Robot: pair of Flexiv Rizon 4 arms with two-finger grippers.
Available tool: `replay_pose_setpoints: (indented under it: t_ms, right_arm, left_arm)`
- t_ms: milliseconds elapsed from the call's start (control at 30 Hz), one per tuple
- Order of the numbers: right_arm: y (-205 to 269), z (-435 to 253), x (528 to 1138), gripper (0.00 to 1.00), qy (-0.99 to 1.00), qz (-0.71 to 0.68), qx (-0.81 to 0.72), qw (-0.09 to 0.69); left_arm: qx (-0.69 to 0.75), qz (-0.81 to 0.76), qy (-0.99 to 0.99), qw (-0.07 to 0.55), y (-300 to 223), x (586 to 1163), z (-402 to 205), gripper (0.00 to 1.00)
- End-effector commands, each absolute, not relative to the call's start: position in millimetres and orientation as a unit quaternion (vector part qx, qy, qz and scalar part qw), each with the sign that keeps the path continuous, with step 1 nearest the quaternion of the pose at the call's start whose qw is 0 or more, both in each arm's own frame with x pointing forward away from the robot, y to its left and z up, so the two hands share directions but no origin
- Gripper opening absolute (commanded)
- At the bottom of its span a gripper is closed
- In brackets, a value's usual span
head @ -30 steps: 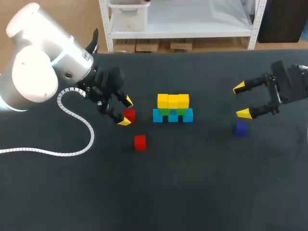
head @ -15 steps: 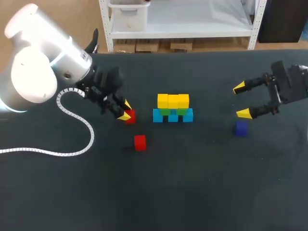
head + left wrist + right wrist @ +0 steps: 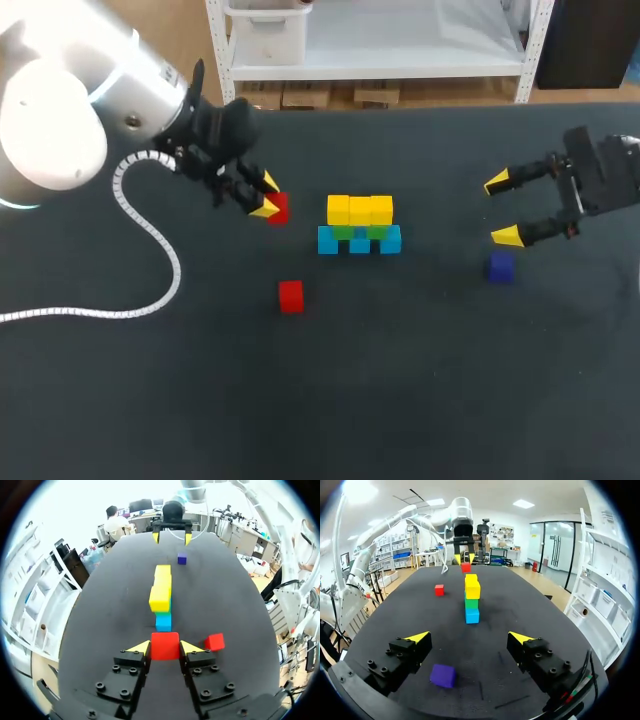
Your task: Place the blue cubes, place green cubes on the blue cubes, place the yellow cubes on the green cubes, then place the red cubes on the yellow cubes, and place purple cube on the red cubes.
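At the table's middle stands a stack (image 3: 360,224) of blue cubes at the base, green in the middle and yellow cubes (image 3: 161,591) on top. My left gripper (image 3: 268,196) is shut on a red cube (image 3: 165,645) and holds it above the table, left of the stack. A second red cube (image 3: 291,296) lies on the table in front, also seen beside my left gripper (image 3: 214,641). My right gripper (image 3: 503,209) hangs open at the right, with the purple cube (image 3: 443,675) on the table just below and ahead of it (image 3: 501,267).
A white coiled cable (image 3: 150,270) trails from my left arm across the table's left side. The dark table (image 3: 400,380) stretches bare toward the front edge.
My left gripper shut on the red cube and lifted it up and slightly back-right. The right arm kept still.
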State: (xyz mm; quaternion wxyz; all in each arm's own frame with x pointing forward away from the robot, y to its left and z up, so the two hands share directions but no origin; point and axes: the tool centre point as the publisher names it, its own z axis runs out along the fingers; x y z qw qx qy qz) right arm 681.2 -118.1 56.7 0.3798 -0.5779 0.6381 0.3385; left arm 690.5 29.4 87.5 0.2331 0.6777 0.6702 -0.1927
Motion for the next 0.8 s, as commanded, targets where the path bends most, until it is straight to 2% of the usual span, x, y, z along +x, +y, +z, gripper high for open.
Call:
replay_pose_setpoints:
  t_ms: [33, 333, 800]
  right_arm:
    - [-117.9, 56.4, 681.5, 1.00, 0.638, 0.339, -0.578, 0.380]
    - [-117.9, 56.4, 681.5, 1.00, 0.638, 0.339, -0.578, 0.380]
    - [-117.9, 56.4, 681.5, 1.00, 0.638, 0.339, -0.578, 0.380]
  left_arm:
    - [0.686, -0.176, 0.668, 0.227, 15.9, 684.4, 109.8, 0.00]
    - [0.708, -0.169, 0.646, 0.231, -22.8, 686.9, 135.3, 0.00]
    - [0.716, -0.199, 0.628, 0.229, -66.5, 693.7, 122.6, 0.00]
